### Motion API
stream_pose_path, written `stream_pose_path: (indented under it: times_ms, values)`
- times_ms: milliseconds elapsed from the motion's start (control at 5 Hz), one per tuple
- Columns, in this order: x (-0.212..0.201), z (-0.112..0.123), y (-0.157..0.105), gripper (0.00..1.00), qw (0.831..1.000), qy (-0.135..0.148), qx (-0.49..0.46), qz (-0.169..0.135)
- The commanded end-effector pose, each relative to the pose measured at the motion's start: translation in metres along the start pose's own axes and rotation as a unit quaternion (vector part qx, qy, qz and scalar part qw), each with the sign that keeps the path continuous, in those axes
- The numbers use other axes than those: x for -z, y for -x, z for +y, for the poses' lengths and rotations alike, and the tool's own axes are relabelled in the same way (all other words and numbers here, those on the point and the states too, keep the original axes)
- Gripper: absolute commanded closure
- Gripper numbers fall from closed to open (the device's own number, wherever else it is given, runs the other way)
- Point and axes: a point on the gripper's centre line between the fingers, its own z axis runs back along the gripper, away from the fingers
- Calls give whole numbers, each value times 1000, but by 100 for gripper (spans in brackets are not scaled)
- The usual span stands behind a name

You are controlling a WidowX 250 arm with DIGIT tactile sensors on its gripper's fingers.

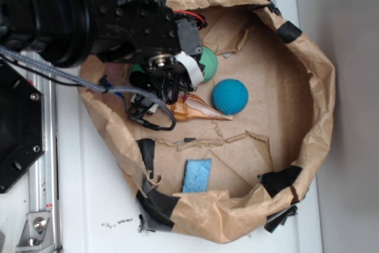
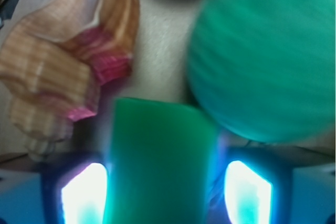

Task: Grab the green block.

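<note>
In the wrist view, nearest to the camera, the two fingers [image 2: 84, 195] of the gripper [image 2: 163, 195] glowed bright at left and right of the green block [image 2: 157, 161]. The block stood between them, w/ its smooth face going away from the lens. The jaws were open enough to take the block in; if the pads already pressed on its sides, I cannot tell, b/c the glare hid the edges. So I judged: block framed, grip not confirmed.

Just behind the block, on the right, was the green ball [image 2: 262, 56], round and textured, very near to the block's far corner, maybe touching. On the left behind was the seashell [image 2: 68, 61], striped brown and pink, also close. The block lay in the gap between these two, prob. why the gripper came straight along it.

In the exterior view the arm [image 1: 89, 16] covered the block, so only a bit of green showed under the wrist. Farther right lay the blue ball [image 1: 230, 96], apart from the fingers. The light blue sponge [image 1: 197, 175] was at the near wall of the paper basket [image 1: 314, 87], well apart, no risk there.
</note>
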Motion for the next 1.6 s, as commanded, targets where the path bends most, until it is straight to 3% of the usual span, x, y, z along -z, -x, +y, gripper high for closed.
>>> stream_pose_path:
  times_ms: [0,400,600,800,1000,1200,1400]
  values:
    - [-2,2,2,100,1000,1,-19,-3]
    - [-26,6,2,100,999,-16,-50,-10]
    - [-69,12,-6,100,988,-15,-146,-44]
    - [-120,14,-39,100,962,-2,-251,-105]
    - [-160,12,-64,100,949,30,-292,-113]
    - [-153,3,-75,100,945,66,-301,-112]
    - [-141,-10,-76,100,941,72,-314,-108]
